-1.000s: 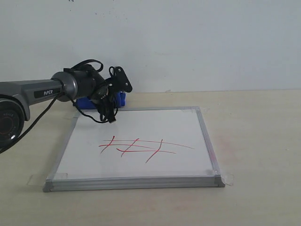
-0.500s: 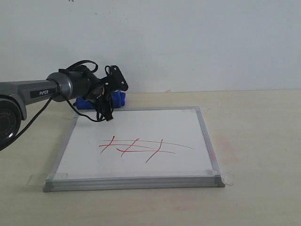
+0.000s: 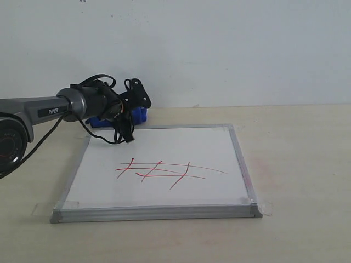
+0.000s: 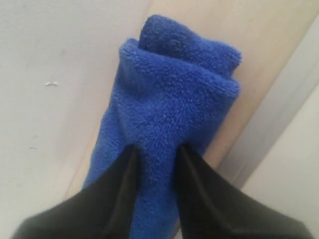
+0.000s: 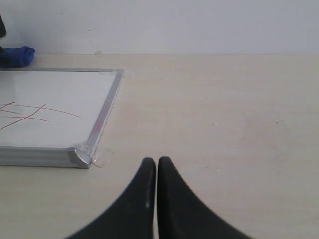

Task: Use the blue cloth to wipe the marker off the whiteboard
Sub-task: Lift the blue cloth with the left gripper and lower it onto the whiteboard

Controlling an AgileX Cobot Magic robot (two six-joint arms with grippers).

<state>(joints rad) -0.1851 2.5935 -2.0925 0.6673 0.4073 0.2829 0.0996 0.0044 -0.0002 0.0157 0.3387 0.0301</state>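
Left gripper (image 4: 157, 149) pinches the cloth (image 4: 169, 89), its near end hidden under the fingers (image 4: 114, 199); the board (image 4: 271, 119) lies just beside. Right gripper (image 5: 156, 162) closed, empty; marker (image 5: 25, 114) ahead, partly cut off.

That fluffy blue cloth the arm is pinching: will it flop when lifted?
Probably soft and squashy: the blue cloth narrows where the left gripper pinches it. Its plush pile looks grippy, so slipping seems unlikely. As a loose roll, its ends may sag or unroll once lifted.
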